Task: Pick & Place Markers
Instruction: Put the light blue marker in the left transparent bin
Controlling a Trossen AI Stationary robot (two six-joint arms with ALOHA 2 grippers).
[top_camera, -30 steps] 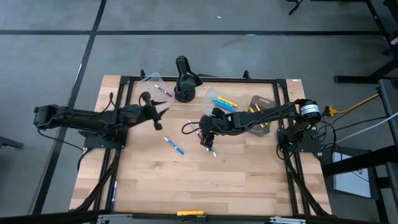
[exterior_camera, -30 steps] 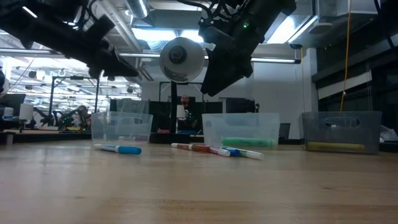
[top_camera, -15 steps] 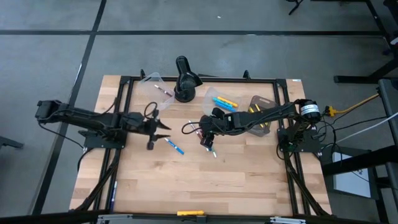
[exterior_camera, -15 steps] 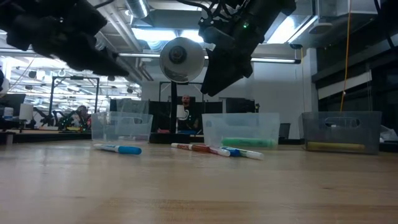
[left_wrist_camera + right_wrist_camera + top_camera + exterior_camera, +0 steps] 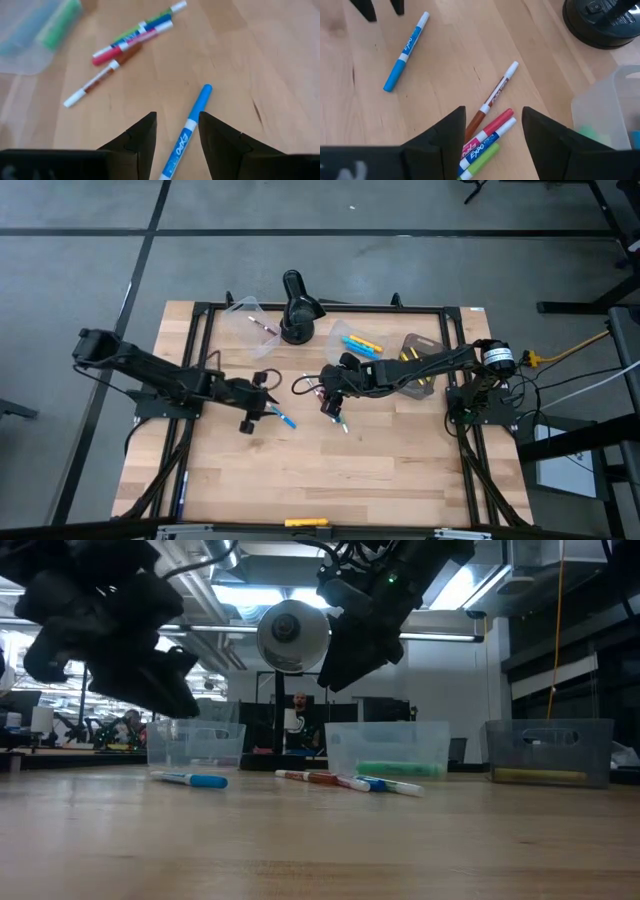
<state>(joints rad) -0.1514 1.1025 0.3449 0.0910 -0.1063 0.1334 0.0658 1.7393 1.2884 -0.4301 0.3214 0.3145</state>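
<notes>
- Left gripper (image 5: 268, 408) hangs over the blue marker (image 5: 281, 416) lying mid-table; from its wrist camera I see the fingers (image 5: 137, 137) spread, one either side of the barrel, not touching.
- Right gripper (image 5: 331, 406) hovers above a cluster of brown, red, blue and green markers (image 5: 485, 135), fingers (image 5: 451, 131) parted, holding nothing.
- Black desk lamp (image 5: 296, 310) stands at the table's far edge, with a clear tub (image 5: 243, 310) just beside it.
- A second tub (image 5: 355, 342) holds more markers, near the right arm.
- I see nothing between either gripper and its pens.
</notes>
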